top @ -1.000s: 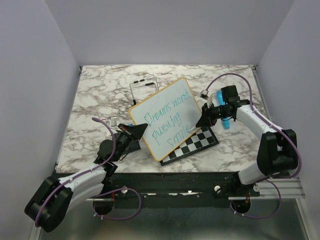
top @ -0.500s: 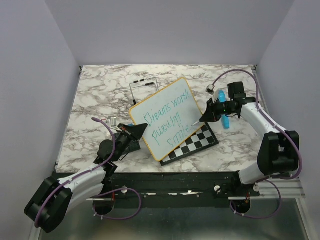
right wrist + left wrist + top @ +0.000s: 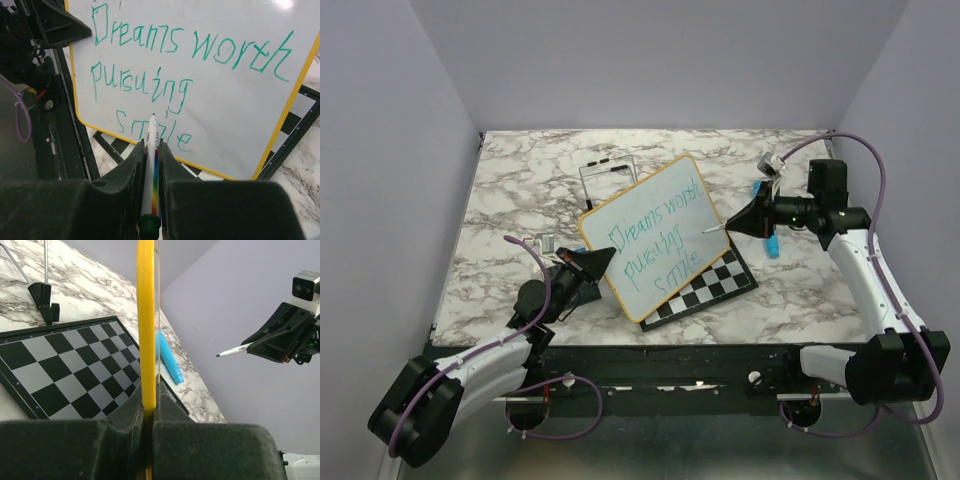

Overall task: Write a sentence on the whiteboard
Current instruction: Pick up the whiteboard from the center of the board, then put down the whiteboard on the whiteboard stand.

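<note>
At the middle of the marble counter [image 3: 510, 200], the whiteboard [image 3: 672, 195] stands tilted up on edge, set diagonally, with its lower corner in front of the black-and-white chessboard [image 3: 720, 285]. The sentence [image 3: 648, 247] runs across it in three teal-green lines: "Dreams worth", "pursuing", "smile". The left tool [image 3: 603, 260] is clamped on the yellow frame at the board's near left edge; the wrist view shows its fingers [image 3: 130, 415] pressed flat against both sides of the rim. The right tool [image 3: 738, 221] is closed on a marker [image 3: 151, 165] with a rainbow-striped barrel. The marker points at the board's right side, and its tip is in the air, apart from the writing surface. A blue cylinder [image 3: 772, 243] lies on the counter just beside the chessboard, below the right tool.
</note>
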Controlling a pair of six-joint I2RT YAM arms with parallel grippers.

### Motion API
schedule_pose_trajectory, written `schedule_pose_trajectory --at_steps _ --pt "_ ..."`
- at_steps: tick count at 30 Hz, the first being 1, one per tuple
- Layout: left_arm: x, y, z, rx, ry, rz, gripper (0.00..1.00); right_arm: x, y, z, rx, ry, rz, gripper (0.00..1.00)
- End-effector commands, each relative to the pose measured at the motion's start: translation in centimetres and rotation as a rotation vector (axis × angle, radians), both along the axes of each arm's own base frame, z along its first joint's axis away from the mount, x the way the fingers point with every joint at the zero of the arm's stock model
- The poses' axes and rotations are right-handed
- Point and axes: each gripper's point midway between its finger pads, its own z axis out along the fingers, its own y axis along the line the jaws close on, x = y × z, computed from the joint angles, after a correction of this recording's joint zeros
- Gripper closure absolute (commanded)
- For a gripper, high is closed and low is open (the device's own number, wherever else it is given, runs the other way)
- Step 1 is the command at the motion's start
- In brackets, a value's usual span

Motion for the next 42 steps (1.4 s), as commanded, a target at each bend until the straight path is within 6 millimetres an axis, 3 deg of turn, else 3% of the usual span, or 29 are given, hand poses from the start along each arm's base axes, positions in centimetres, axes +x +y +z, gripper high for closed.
schedule_pose_trajectory --at_steps 1,9,24,31,33,35,39,40,42 --pt "-0.6 -0.8 2.4 0.012 -0.100 -0.050 1.00 -1.2 -0.4 1.9 0.081 -0.040 0.028 0.99" --pt "0.7 -1.5 5.0 0.080 -0.158 -0.046 1.00 -3.0 -1.3 3.1 0.102 -0.105 0.024 0.99" --pt "4.1 -2.3 13.6 0.087 -0.309 -0.031 1.00 -4.9 -1.5 5.0 0.143 -0.164 0.062 1.00" --pt "5.6 -1.8 17.9 0.075 -0.382 -0.029 1.00 -5.2 -1.5 5.2 0.151 -0.167 0.068 0.99" --pt "6.4 -1.5 18.2 0.084 -0.387 -0.026 1.00 -5.1 -1.5 5.2 0.151 -0.167 0.069 0.99" --pt "6.4 -1.4 19.7 0.077 -0.423 -0.047 1.00 -5.1 -1.6 5.1 0.151 -0.161 0.067 1.00" --pt "8.5 0.2 21.0 0.108 -0.451 -0.033 1.00 -5.2 -1.5 5.1 0.156 -0.159 0.075 1.00" --pt "8.7 0.5 22.1 0.114 -0.481 -0.039 1.00 -5.2 -1.6 5.0 0.156 -0.159 0.073 0.99" --pt "9.2 0.6 22.1 0.148 -0.495 -0.081 1.00 -5.2 -1.5 5.0 0.155 -0.159 0.075 0.99"
